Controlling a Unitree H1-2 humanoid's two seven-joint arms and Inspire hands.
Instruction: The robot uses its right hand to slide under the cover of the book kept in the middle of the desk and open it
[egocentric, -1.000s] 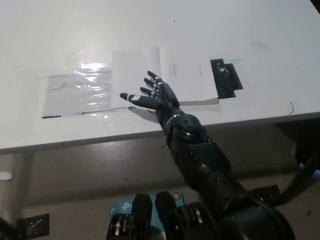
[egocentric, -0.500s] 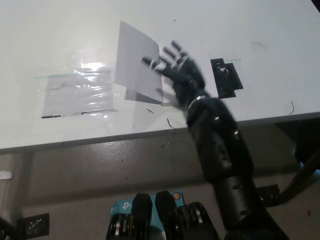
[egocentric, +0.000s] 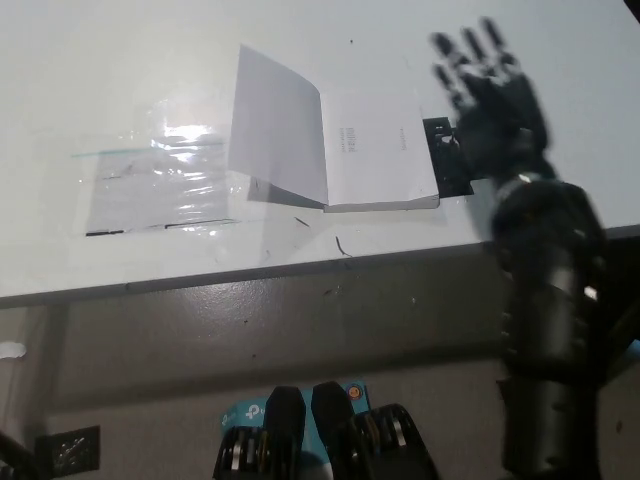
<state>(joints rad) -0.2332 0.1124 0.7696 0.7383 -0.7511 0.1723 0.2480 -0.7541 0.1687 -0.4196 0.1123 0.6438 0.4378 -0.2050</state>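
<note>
Book (egocentric: 375, 150) lies at upper centre of the head view on the white desk (egocentric: 120, 60), its cover (egocentric: 278, 125) raised and tilted. Black right hand (egocentric: 490, 85) hovers at upper right, fingers spread, empty, clear of the book.

On my feed: white table (egocentric: 120, 50), its front edge crossing the frame. Book (egocentric: 375, 150) near the middle of the front edge, white cover (egocentric: 278, 125) raised and tilted up on the book's left side, first page showing small print. Clear plastic sleeve (egocentric: 160, 180) flat on the table, left of the book. Black flat item (egocentric: 445, 165) just beside the book's right edge. My right hand (egocentric: 490, 85) above that item, fingers (egocentric: 470, 50) spread, holding nothing.
</note>
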